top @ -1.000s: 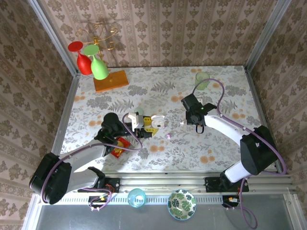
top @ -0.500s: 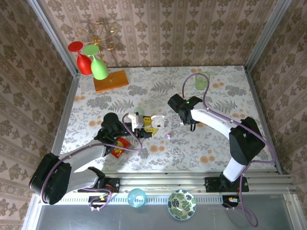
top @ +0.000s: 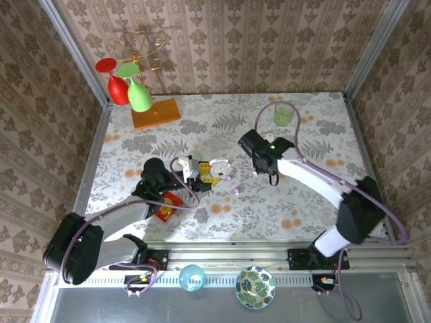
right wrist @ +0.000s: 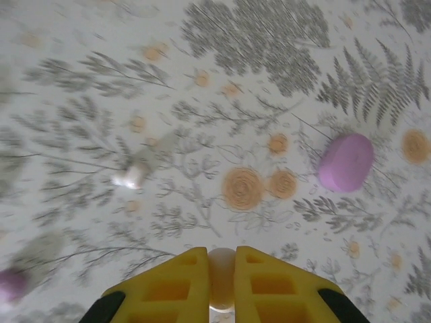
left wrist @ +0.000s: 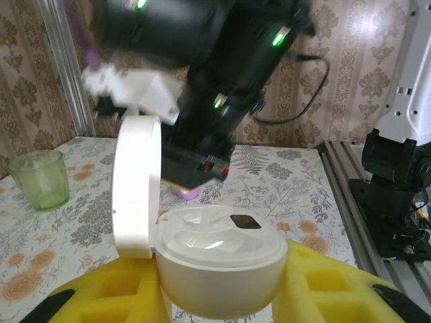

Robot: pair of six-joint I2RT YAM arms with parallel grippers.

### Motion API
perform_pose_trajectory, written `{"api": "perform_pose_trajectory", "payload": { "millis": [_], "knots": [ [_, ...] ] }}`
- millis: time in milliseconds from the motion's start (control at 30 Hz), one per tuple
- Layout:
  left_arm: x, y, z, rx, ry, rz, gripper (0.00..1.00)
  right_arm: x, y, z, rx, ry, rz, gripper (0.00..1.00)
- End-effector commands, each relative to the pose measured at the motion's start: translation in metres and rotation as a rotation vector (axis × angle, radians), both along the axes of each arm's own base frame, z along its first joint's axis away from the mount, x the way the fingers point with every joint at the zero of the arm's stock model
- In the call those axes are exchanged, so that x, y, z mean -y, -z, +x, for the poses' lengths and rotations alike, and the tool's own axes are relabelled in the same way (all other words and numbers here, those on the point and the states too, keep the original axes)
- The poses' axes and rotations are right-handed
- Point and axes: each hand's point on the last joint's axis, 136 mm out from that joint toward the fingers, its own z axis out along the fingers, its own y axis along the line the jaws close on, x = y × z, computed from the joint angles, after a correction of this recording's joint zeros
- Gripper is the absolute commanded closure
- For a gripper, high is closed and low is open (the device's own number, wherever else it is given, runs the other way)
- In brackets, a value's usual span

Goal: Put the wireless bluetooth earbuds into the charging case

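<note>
My left gripper is shut on the white oval charging case, whose lid stands open at the back. My right gripper is shut on a whitish earbud pinched between its yellow fingers. It hovers above the table, just right of the case. Another whitish earbud lies on the tablecloth, and a small pink-purple earbud lies near the case. A small purple oval piece rests on the table beyond the white case.
A green cup stands at the back right. A rack with red and green glasses sits at the back left. A red item lies by the left arm. The metal rail marks the near edge.
My right arm has risen a little, carrying its earbud. The left gripper and case have shifted slightly.
</note>
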Motion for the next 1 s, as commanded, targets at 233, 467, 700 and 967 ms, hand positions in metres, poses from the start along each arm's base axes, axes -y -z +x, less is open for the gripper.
{"api": "perform_pose_trajectory", "payload": {
  "millis": [233,467,700,967],
  "knots": [
    [-0.001,-0.006,0.002,-0.014,0.020,-0.030,0.79,-0.069,-0.090,-0.024,0.240,-0.456,0.319,0.88],
    [-0.001,-0.008,-0.001,-0.023,0.036,-0.036,0.79,-0.113,-0.118,-0.047,0.402,-0.726,0.330,0.89],
    [-0.001,-0.009,-0.003,-0.025,0.042,-0.037,0.79,-0.143,-0.117,-0.060,0.425,-0.862,0.323,0.90],
    [-0.001,-0.012,-0.002,-0.031,0.044,-0.044,0.79,-0.155,-0.108,-0.065,0.400,-0.914,0.330,0.90]
  ]
}}
